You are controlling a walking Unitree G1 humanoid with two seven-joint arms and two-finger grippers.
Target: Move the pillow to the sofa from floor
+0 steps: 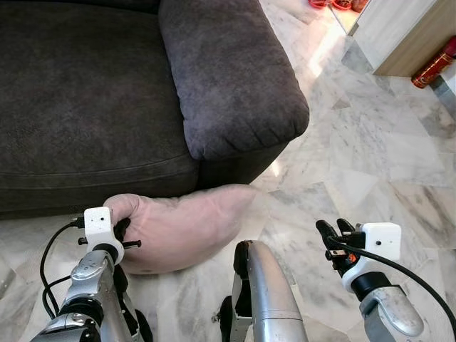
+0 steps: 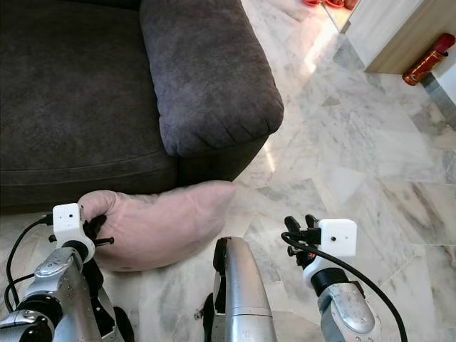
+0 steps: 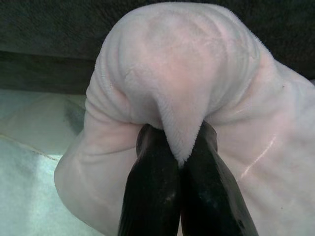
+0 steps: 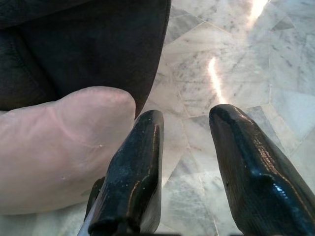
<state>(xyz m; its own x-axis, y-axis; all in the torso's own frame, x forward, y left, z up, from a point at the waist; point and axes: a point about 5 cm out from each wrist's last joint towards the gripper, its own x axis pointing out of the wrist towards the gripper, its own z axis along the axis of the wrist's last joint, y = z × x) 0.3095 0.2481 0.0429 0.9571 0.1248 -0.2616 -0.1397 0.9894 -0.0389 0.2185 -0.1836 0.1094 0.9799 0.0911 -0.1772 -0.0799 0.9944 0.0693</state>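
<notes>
- From the left eye view, you had the pink pillow (image 1: pixel 182 228) lying on the marble floor (image 1: pixel 356 157), pressed against the front of the dark grey sofa (image 1: pixel 85 107) just below its armrest (image 1: pixel 228 71); the left pincer (image 1: pixel 120 229) sat at the pillow's left end, while the right pincer (image 1: pixel 333 235) hung over bare floor well to the pillow's right; a red cylinder (image 1: pixel 434 64) leaned by a wooden cabinet (image 1: pixel 406 35) at the far right.
- From the right eye view, you saw the same layout; the pillow (image 2: pixel 160 224) touched the sofa base, and the right pincer (image 2: pixel 299 228) stayed apart from it, above the tiles.
- From the left wrist view, your left pincer (image 3: pixel 179 162) was clamped narrow on a fold of the pillow (image 3: pixel 177 73); both black fingers (image 3: pixel 152 187) pinched the plush fabric between them, with the sofa front dark behind and pale floor to one side.
- From the right wrist view, your right pincer (image 4: pixel 184 123) stood wide and held nothing; one finger (image 4: pixel 138 162) lay near the pillow's rounded end (image 4: pixel 59 147), not touching it as far as you could tell; marble showed through the gap.
</notes>
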